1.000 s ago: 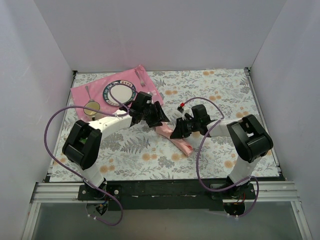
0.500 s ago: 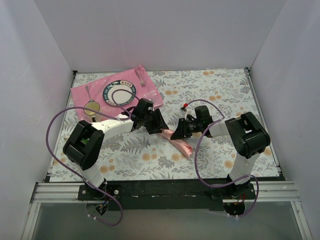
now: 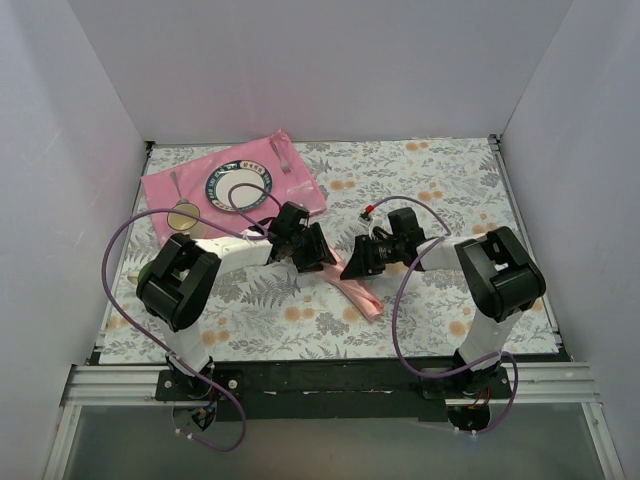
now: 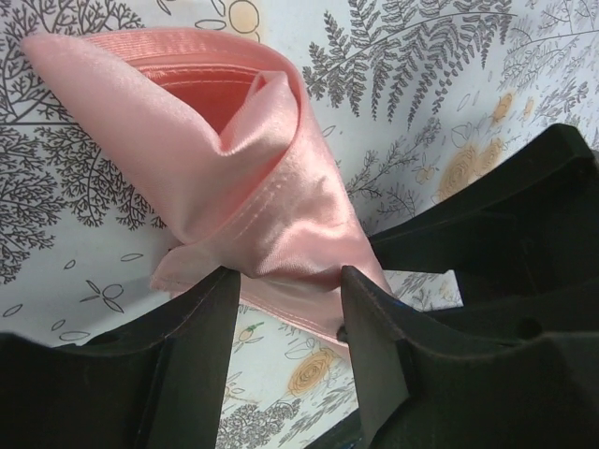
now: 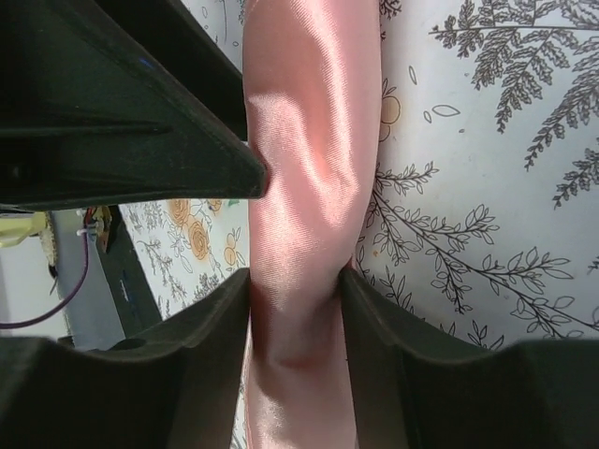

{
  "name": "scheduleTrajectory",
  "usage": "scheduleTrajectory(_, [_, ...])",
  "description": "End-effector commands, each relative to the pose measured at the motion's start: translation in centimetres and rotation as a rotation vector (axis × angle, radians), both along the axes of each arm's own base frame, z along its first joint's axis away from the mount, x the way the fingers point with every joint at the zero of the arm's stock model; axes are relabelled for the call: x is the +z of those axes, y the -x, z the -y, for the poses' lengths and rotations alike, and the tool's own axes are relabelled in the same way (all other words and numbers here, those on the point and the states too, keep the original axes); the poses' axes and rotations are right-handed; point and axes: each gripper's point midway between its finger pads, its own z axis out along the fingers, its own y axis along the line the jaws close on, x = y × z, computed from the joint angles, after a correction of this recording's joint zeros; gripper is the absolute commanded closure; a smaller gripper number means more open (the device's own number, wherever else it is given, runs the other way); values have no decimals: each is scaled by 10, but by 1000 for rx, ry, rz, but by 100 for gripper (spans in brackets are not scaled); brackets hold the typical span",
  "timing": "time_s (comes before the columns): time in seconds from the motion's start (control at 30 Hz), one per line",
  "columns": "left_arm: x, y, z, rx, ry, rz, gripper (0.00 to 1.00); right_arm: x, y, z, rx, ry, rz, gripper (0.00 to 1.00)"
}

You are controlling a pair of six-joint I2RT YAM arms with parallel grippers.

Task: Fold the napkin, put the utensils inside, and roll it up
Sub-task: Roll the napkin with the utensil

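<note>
The napkin (image 3: 357, 291) lies as a narrow pale salmon roll on the floral table, slanting from upper left to lower right. My left gripper (image 3: 326, 259) is at its upper end. In the left wrist view the bunched end of the napkin (image 4: 234, 159) sits between the tips of my left gripper (image 4: 285, 295), touching both. My right gripper (image 3: 352, 268) straddles the roll beside it. The right wrist view shows the napkin (image 5: 309, 187) squeezed narrow between the fingers of my right gripper (image 5: 295, 318). Two utensils, a spoon (image 3: 176, 186) and a fork (image 3: 281, 155), lie on the mat. What is inside the roll is hidden.
A hot-pink mat (image 3: 165, 190) lies at the back left with a patterned plate (image 3: 240, 185) and a round gold piece (image 3: 183, 216) on it. White walls close in the table on three sides. Purple cables loop from both arms.
My left gripper has come down onto the roll's upper end. The right gripper stays on the roll, turned slightly. The napkin has barely shifted.
</note>
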Motion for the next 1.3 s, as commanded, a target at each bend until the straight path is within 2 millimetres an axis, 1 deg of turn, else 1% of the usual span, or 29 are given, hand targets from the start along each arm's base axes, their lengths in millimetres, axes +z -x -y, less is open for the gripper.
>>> scheduleTrajectory(0.0, [-5,-2,-2,0,-15,23,54,10,-7,6,17,94,82,44])
scheduleTrajectory(0.03, [-5,-1,-4,0,-20,25,54,6,-1,8,35,135,86,42])
scheduleTrajectory(0.07, [-4,-1,-5,-1,-22,32,54,10,-2,7,40,148,111,38])
scheduleTrajectory(0.1, [-4,0,-6,-1,-27,32,54,13,-3,6,44,162,128,37])
scheduleTrajectory(0.13, [-4,0,-7,-2,-28,34,54,9,1,7,45,203,130,36])
scheduleTrajectory(0.3, [-4,4,-12,-3,-41,38,53,17,-6,8,17,254,198,32])
scheduleTrajectory(0.37, [1,4,-12,-2,-34,48,51,18,-11,7,7,286,219,31])
scheduleTrajectory(0.4, [9,2,-11,0,-24,63,50,18,-12,7,12,298,230,31])
scheduleTrajectory(0.47, [18,1,-11,2,-17,75,48,20,-17,5,6,317,254,30])
scheduleTrajectory(0.5, [30,-3,-9,5,-2,98,47,21,-18,5,4,325,265,30])
scheduleTrajectory(0.53, [37,-5,-8,8,5,110,46,21,-20,5,-3,347,283,30])
scheduleTrajectory(0.57, [43,-6,-9,12,9,114,46,26,-22,3,-5,355,309,30])
scheduleTrajectory(0.63, [63,-12,-10,29,29,152,45,29,-26,0,-16,399,353,30])
scheduleTrajectory(0.67, [67,-14,-14,43,30,155,44,34,-29,-3,-22,404,372,29])
scheduleTrajectory(0.7, [73,-16,-18,57,30,163,44,35,-31,-5,-23,415,385,29])
scheduleTrajectory(0.73, [83,-19,-24,81,28,187,43,34,-32,-6,-38,438,393,28])
scheduleTrajectory(0.77, [86,-21,-35,111,12,190,42,32,-33,-8,-35,449,395,27])
scheduleTrajectory(0.8, [90,-23,-42,136,4,201,40,34,-36,-11,-34,454,404,27])
scheduleTrajectory(0.83, [91,-24,-53,168,-15,213,39,33,-36,-13,-34,477,410,27])
scheduleTrajectory(0.87, [103,-25,-65,199,-8,239,39,28,-37,-16,-28,490,407,27])
scheduleTrajectory(0.93, [112,-25,-78,232,-15,267,38,28,-39,-21,-27,505,423,27])
scheduleTrajectory(0.97, [118,-23,-88,252,-21,283,38,22,-40,-22,-20,521,424,27])
scheduleTrajectory(1.0, [122,-23,-94,258,-29,298,38,20,-41,-24,-19,529,426,27])
scheduleTrajectory(1.03, [123,-21,-98,264,-38,304,38,20,-43,-26,-21,541,439,27])
scheduleTrajectory(1.07, [120,-18,-103,270,-53,303,38,16,-44,-28,-15,551,440,26])
scheduleTrajectory(1.1, [125,-15,-106,269,-49,315,38,14,-44,-28,-9,557,443,26])
scheduleTrajectory(1.13, [123,-13,-108,270,-54,313,38,14,-47,-30,-12,563,454,26])
scheduleTrajectory(1.27, [115,-1,-114,276,-50,294,37,5,-48,-35,12,593,471,26])
